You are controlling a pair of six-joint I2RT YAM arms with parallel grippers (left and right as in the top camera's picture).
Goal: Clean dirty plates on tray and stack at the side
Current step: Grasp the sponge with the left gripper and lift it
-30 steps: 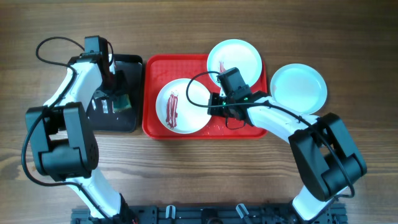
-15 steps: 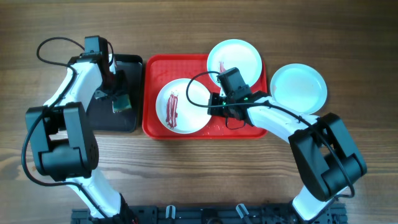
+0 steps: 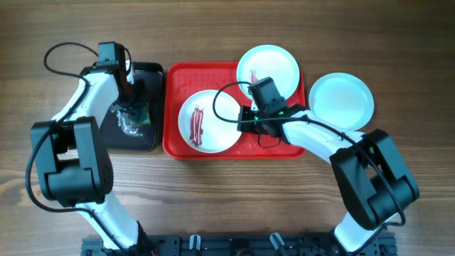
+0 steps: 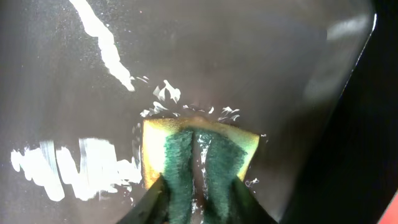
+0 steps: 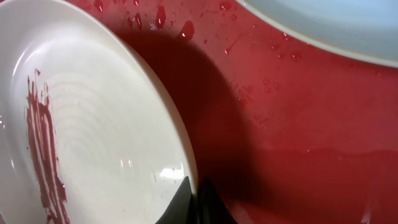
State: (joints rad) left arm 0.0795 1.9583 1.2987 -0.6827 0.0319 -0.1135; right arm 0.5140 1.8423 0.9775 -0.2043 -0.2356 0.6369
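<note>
Left gripper is clamped on a yellow-and-green sponge, folding it against the wet black tray. The right gripper has its fingers together at the rim of the white plate, apparently pinching it. That plate, smeared dark red, lies on the red tray near a streaked mint-blue plate. A clean mint-blue plate sits on the table just off the tray. These plates look stiff, light and slick when wet, likely breakable. I judge the rim the only sure hold.
</note>
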